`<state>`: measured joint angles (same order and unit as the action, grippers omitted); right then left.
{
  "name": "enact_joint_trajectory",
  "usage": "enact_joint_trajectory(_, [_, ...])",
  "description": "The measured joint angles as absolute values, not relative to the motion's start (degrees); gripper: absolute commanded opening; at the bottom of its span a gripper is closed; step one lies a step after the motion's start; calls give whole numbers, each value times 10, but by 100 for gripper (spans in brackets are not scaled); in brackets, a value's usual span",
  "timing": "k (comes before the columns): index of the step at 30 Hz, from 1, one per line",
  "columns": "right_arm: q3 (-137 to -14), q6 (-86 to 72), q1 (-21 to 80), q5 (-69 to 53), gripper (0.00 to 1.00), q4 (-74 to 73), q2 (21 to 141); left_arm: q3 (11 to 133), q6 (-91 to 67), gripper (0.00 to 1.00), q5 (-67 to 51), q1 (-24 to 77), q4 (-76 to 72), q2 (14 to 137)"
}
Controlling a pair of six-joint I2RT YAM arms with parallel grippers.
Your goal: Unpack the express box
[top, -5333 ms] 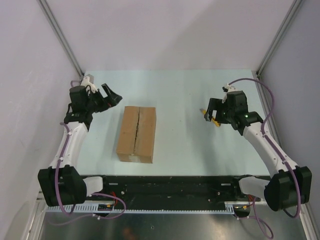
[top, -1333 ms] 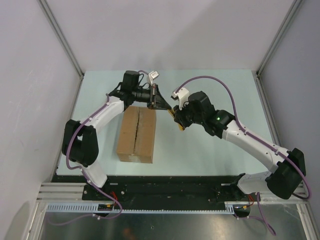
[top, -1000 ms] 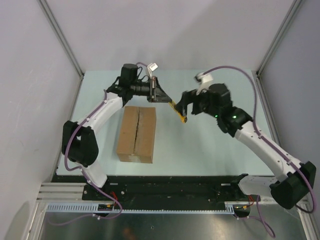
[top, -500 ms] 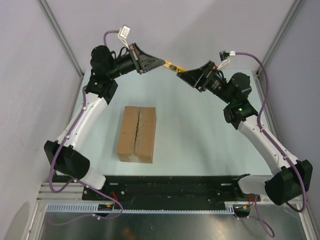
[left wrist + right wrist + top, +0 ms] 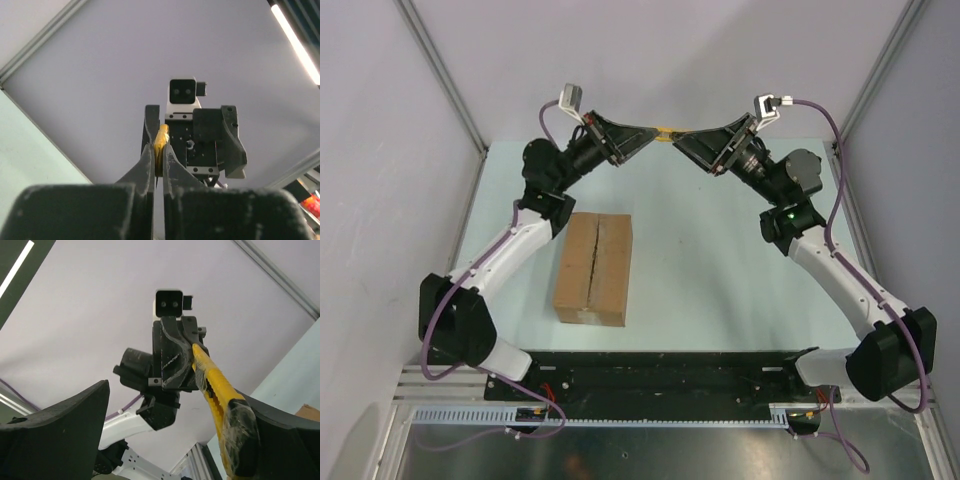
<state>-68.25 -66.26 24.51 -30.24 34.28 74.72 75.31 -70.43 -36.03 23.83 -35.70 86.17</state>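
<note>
Aloft, left gripper (image 5: 653, 133) pinches knife (image 5: 666, 131); express box (image 5: 594, 268) closed.

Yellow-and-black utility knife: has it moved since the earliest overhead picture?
Yes. The yellow-and-black utility knife, then right of the brown cardboard express box, is now up-picture beyond the box's far end, clamped in the left gripper.

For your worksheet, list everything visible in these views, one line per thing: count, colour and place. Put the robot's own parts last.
express box: one, brown, flaps closed, lying on the table left of centre.
utility knife: one, yellow and black, up in the air over the table's far edge.
table: one, pale green, under the box.
left gripper: one, black, raised, shut on the utility knife.
right gripper: one, black, raised facing the left gripper, open, the knife's black end beside one finger.
</note>
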Motion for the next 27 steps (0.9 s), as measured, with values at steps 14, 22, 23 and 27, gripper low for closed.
enact_joint_trajectory(14, [-682,-679,251,-294,72,337,757,583,-700,0,-200,295,-492,760])
enact_joint_trajectory(22, [-682,-668,251,-291,63,313,757,582,-685,0,-161,310,-501,758])
enact_joint_trajectory(23, [-682,-667,251,-291,61,308,757,582,-685,0,-158,312,-501,758])
enact_joint_trajectory(27, [-683,-659,252,-291,59,296,757,581,-685,0,-148,320,-504,766])
